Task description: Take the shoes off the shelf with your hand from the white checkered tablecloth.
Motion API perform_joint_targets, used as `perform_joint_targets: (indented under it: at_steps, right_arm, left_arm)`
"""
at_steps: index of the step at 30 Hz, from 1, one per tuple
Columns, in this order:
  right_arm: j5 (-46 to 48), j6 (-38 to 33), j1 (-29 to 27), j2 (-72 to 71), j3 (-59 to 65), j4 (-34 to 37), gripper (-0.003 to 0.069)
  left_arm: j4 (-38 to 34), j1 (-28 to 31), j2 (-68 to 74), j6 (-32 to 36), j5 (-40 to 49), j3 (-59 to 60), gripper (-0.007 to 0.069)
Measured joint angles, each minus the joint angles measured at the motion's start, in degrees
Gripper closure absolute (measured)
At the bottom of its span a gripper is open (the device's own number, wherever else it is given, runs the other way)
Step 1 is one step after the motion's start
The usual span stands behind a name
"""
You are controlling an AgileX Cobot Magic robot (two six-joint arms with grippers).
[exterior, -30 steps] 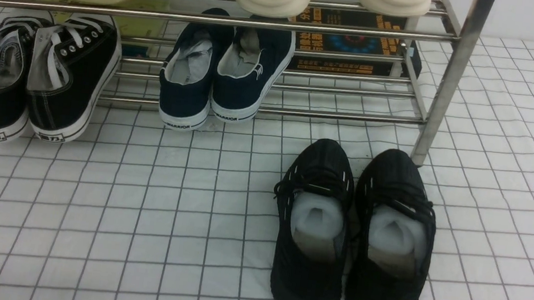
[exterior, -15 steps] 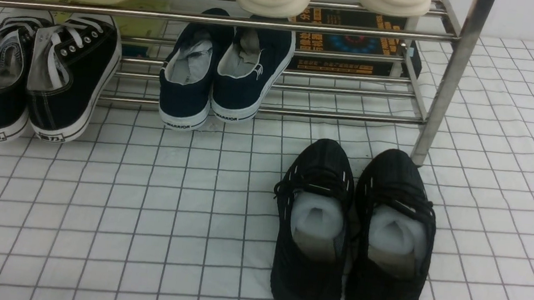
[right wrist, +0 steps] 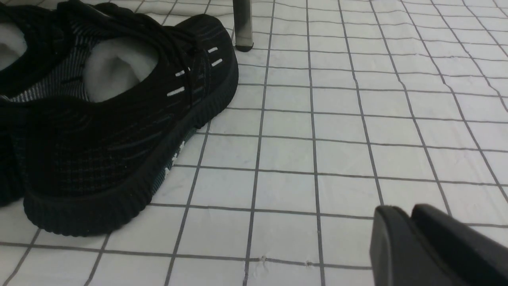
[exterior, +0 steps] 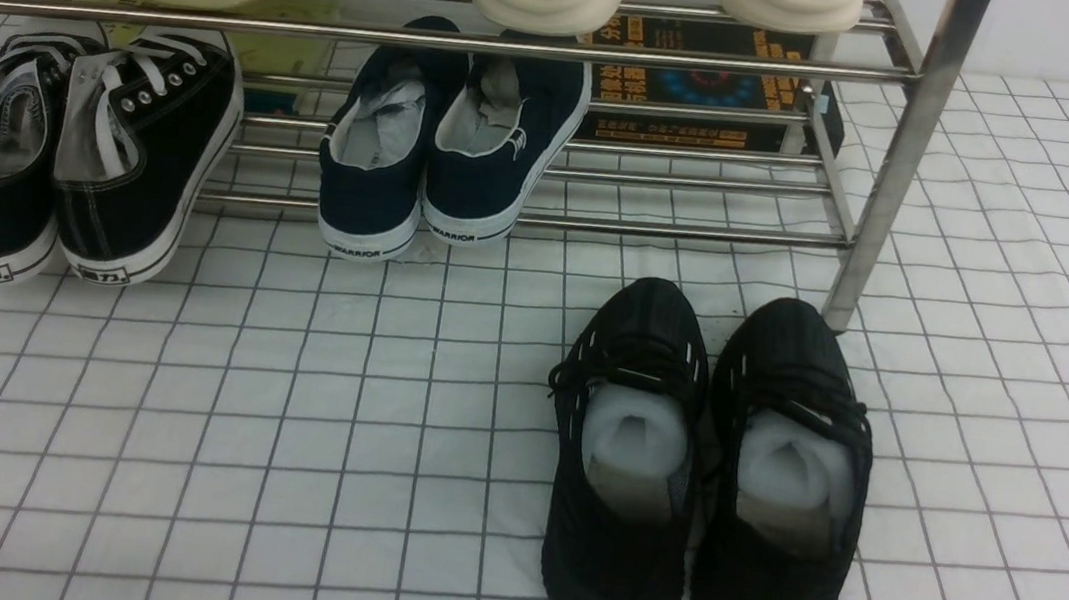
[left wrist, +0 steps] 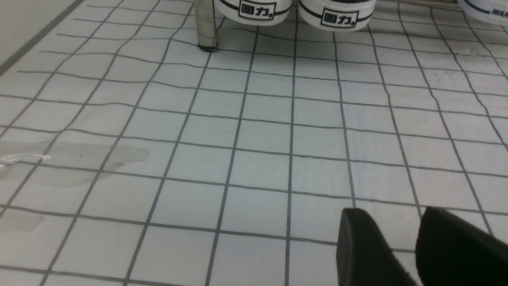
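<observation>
Seeing shoes (exterior: 706, 471) lying unmoved on cloth (exterior: 278, 432), clear of shelf (exterior: 903, 161), looking done. Keeping right gripper (right wrist: 401, 214) nearby, nearly closed; holding left gripper (left wrist: 393, 216) slightly parted.

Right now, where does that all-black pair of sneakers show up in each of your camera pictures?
Front view: the black sneakers stand side by side on the checkered tablecloth, lower right of centre, heels toward the camera.
Left wrist view: not in it; only the white-soled heels of two other pairs show.
Right wrist view: at the left edge, one sneaker seen from its side, with part of the other behind it.
Shared landmark: the shelf's silver corner post, just beyond the toes.
</observation>
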Motion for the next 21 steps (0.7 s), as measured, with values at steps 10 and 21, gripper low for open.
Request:
perform_joint_targets:
  at_steps: [10,21]
  right_arm:
    - [0.0,0.0,0.0,0.0,0.0,0.0,0.0569]
    - [0.0,0.0,0.0,0.0,0.0,0.0,0.0554]
  left_arm:
    - [0.0,0.0,0.0,0.0,0.0,0.0,0.0384]
    - [0.0,0.0,0.0,0.0,0.0,0.0,0.0384]
